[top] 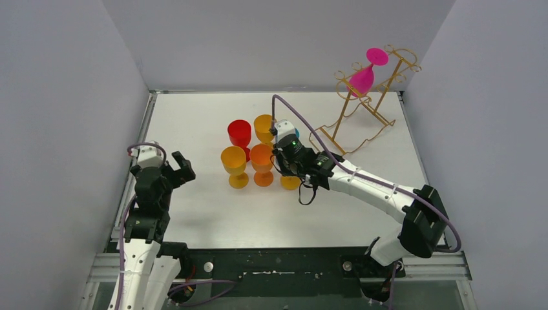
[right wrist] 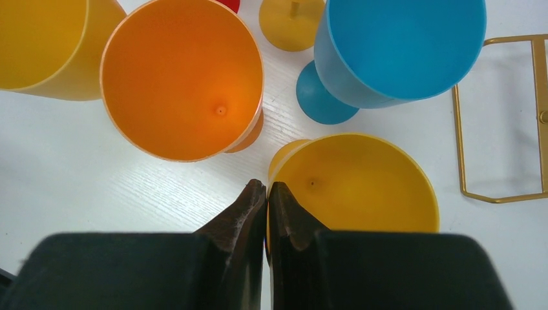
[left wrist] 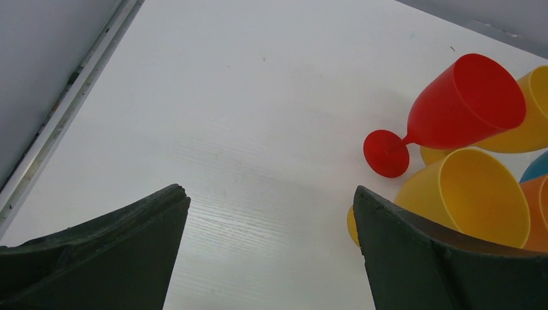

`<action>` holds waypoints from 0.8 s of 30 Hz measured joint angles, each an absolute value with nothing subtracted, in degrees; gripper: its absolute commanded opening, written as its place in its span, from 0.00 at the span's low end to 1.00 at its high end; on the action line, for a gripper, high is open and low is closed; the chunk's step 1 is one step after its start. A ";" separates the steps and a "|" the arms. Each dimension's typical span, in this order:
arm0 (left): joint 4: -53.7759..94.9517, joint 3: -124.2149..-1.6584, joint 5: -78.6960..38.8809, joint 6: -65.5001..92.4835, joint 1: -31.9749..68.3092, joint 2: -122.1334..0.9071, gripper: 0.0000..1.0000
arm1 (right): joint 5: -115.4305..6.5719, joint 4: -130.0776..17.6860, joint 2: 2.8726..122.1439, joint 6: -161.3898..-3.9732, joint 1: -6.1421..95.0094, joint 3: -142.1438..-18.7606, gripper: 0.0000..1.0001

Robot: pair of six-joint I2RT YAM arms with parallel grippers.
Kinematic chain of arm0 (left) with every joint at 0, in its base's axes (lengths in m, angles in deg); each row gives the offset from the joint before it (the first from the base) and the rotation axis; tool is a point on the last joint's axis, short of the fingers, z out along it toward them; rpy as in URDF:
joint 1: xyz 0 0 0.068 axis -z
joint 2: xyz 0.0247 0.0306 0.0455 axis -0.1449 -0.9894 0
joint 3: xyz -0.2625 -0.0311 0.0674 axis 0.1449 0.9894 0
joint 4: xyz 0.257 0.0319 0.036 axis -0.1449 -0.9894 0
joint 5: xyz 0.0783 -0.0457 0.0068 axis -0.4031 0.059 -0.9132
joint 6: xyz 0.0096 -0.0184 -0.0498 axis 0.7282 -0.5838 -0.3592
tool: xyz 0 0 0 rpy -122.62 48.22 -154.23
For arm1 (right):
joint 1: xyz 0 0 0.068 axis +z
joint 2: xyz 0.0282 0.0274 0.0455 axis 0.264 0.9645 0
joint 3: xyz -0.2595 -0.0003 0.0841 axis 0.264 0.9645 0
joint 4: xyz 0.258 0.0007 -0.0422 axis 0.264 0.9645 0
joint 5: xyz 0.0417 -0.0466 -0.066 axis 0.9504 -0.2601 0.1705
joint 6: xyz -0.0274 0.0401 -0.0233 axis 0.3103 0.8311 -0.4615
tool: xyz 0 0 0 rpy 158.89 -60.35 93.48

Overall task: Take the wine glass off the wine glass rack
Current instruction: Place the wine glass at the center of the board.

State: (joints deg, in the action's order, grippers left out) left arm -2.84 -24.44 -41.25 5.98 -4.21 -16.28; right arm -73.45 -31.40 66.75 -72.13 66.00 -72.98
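My right gripper [right wrist: 267,189] sat closed, seemingly pinching the yellow glass [right wrist: 362,187] by its rim; next, I judged, release it and reach the pink wine glass [top: 363,77] on the rack [top: 343,116].

"What's sitting on the table [top: 194,213]?"
"Cups, bunched mid-table, all upright. Orange cup [top: 262,157] in the middle, red cup [top: 239,132] at its ten o'clock, yellow cup [top: 234,160] at nine, blue cup [right wrist: 400,51] at two."

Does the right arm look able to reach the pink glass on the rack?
Probably yes: the pink glass hangs upside down, the way looks free. But the right gripper pinches a yellow glass and must release first.
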 measured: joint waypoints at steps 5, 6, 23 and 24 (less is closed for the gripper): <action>-2.09 -24.24 -39.35 6.04 -4.28 -16.30 0.97 | -73.71 -31.47 69.06 -72.17 66.00 -73.63 0.03; -2.09 -24.22 -39.15 6.07 -4.28 -16.30 0.97 | -73.75 -31.47 69.39 -72.17 66.00 -73.63 0.03; -1.29 -23.89 -36.31 6.20 -4.32 -16.04 0.97 | -73.84 -31.69 70.18 -72.46 65.96 -75.10 0.17; -1.20 -23.87 -36.16 6.18 -4.32 -16.04 0.97 | -73.88 -31.40 70.24 -72.63 65.96 -75.41 0.15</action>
